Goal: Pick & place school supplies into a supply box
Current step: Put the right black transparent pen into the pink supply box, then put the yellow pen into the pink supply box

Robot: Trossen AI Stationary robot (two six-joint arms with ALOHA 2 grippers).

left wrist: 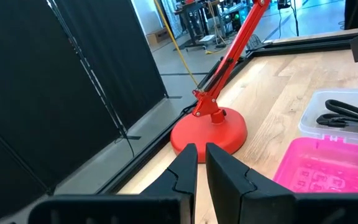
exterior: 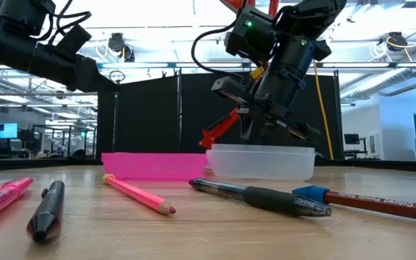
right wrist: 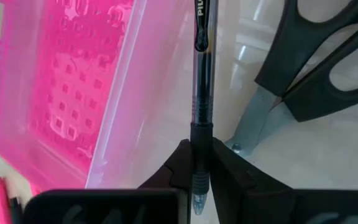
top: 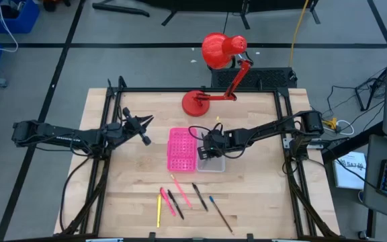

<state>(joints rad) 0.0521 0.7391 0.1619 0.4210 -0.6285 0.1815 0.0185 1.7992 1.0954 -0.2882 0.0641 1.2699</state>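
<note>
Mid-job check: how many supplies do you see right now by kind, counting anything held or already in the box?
Loose pens and pencils on the table: 6
Black pen held in the right gripper over the clear tray: 1
Scissors in the clear tray: 1
Total: 8

past my own two dark fingers [left wrist: 199, 168], nearly closed with only a thin gap and nothing between them, i saw the round base of the red desk lamp [left wrist: 208, 129] on the wooden table [left wrist: 284, 93], its arm slanting away. near it lay the hot-pink perforated half [left wrist: 319, 171], joined to the clear tray [left wrist: 340, 127], where black-handled scissors [left wrist: 347, 115] lay.
</note>
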